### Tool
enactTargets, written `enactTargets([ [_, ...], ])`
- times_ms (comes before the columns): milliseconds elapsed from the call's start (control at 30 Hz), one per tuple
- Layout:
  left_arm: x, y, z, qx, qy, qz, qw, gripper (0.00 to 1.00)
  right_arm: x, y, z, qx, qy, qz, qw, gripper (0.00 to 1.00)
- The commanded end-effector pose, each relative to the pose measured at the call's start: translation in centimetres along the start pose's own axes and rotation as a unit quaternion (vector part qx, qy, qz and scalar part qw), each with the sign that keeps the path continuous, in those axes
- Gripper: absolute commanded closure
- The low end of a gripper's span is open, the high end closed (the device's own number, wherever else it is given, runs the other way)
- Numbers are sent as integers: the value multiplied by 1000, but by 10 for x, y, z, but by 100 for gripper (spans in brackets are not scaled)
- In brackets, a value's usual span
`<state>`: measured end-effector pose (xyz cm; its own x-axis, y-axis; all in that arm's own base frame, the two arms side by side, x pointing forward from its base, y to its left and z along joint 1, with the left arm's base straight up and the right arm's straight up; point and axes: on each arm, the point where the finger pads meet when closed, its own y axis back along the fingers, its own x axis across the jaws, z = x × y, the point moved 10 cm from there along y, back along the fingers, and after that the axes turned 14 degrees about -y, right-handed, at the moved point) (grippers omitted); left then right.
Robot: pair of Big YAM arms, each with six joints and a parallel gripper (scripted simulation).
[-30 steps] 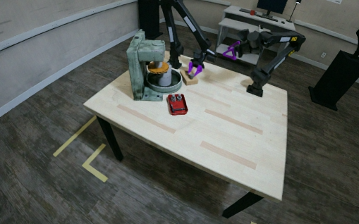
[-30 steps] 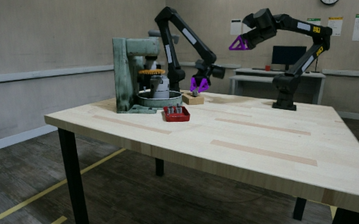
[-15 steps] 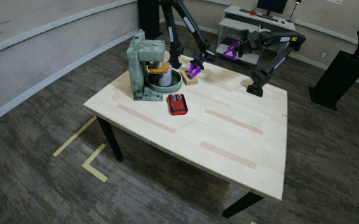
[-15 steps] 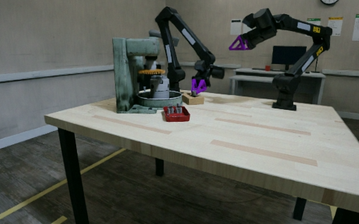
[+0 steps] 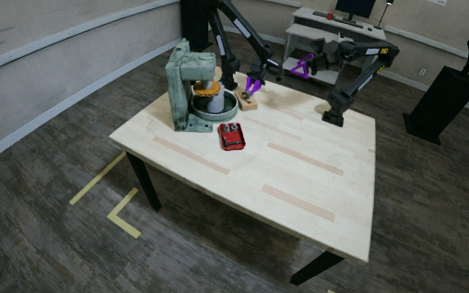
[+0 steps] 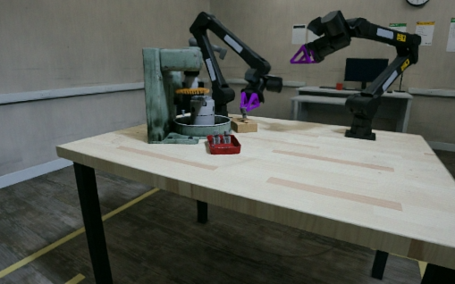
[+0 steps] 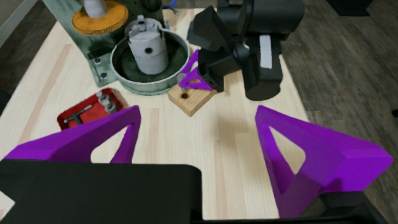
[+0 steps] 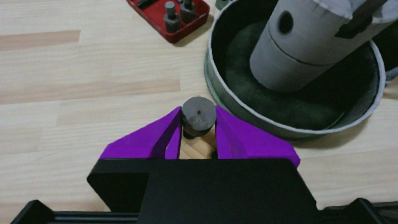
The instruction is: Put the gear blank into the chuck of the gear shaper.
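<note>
My right gripper (image 8: pixel 198 111) (image 6: pixel 244 108) (image 5: pixel 249 93) is shut on the grey round gear blank (image 8: pixel 198 111) (image 7: pixel 182 78). It holds the blank over the wooden block (image 5: pixel 250 107) (image 6: pixel 245 128) (image 7: pixel 190 107). A dark hole shows in the block just below the blank; whether the blank's lower end is fully clear of it I cannot tell. The gear shaper (image 5: pixel 179 87) (image 6: pixel 155 98) stands beside the block. Its grey chuck (image 5: pixel 216 103) (image 6: pixel 203 113) (image 7: pixel 149 52) (image 8: pixel 295 47) stands in the round basin, with no blank visible in it. My left gripper (image 7: pixel 198 111) (image 6: pixel 294 60) is open and empty, high up.
A red tray (image 5: pixel 233 137) (image 6: pixel 223 150) (image 7: pixel 95 113) (image 8: pixel 172 36) with small grey parts and a T-shaped key lies in front of the basin. The orange toothed wheel (image 5: pixel 206 88) (image 6: pixel 192 91) (image 7: pixel 100 19) hangs over the chuck. The basin rim (image 8: pixel 227 95) is close to the right gripper.
</note>
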<state>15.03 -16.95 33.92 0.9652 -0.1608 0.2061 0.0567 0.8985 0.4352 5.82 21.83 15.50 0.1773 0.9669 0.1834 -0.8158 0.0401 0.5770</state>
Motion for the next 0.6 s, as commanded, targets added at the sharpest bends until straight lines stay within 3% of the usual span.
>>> enactTargets([
  [0, 2, 1, 8, -12, -1, 13, 1000, 0, 30, 23, 25, 1, -28, 15, 1000, 77],
  [367, 5, -14, 1, -28, 1, 54, 998, 0, 42, 75, 96, 1, -29, 17, 999, 77],
  [567, 6, -18, 1, -37, 1, 70, 997, 0, 37, 76, 114, -3, -69, -13, 998, 77],
])
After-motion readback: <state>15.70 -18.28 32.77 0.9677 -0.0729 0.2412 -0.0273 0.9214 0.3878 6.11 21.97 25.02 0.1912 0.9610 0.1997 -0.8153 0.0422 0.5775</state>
